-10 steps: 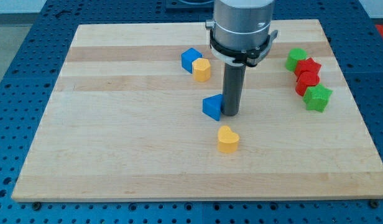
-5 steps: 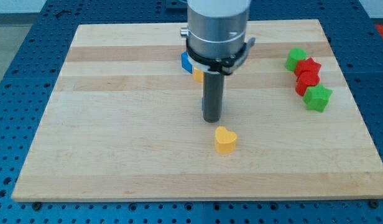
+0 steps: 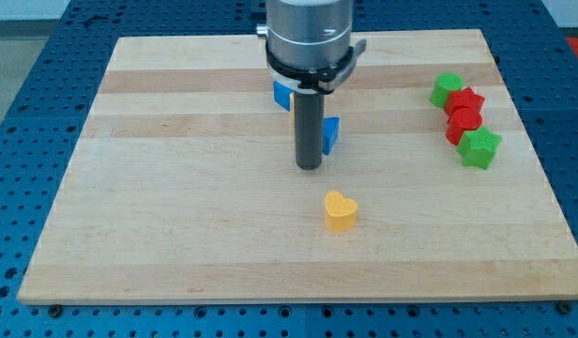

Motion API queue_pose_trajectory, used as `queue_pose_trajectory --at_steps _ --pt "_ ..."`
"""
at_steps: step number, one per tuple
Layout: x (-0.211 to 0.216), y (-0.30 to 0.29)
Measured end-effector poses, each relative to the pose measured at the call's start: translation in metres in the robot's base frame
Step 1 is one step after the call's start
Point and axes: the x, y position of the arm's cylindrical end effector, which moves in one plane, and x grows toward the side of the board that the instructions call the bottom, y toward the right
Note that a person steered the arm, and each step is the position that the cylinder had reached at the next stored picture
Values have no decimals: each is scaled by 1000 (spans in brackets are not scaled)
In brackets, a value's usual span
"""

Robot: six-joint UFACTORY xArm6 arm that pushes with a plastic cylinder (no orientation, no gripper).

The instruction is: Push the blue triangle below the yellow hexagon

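My tip (image 3: 310, 166) rests beside the blue triangle (image 3: 331, 134) (no claw on this rod).

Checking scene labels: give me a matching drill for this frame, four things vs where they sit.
Things:
1. my tip
2. blue triangle
3. yellow heart
4. red and green blocks

Places:
A. clustered at the board's right edge in the view
B. alone, nearest the view's bottom
C. just right of the rod, partly hidden behind it
D. near the board's middle, up-left of the yellow heart

Pairs: 1-D, 2-C, 3-B, 4-A
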Motion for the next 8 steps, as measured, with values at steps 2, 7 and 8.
queue_pose_trajectory --at_steps 2,7,8 --pt "-3 23" --pt "5 3" --pt "5 23"
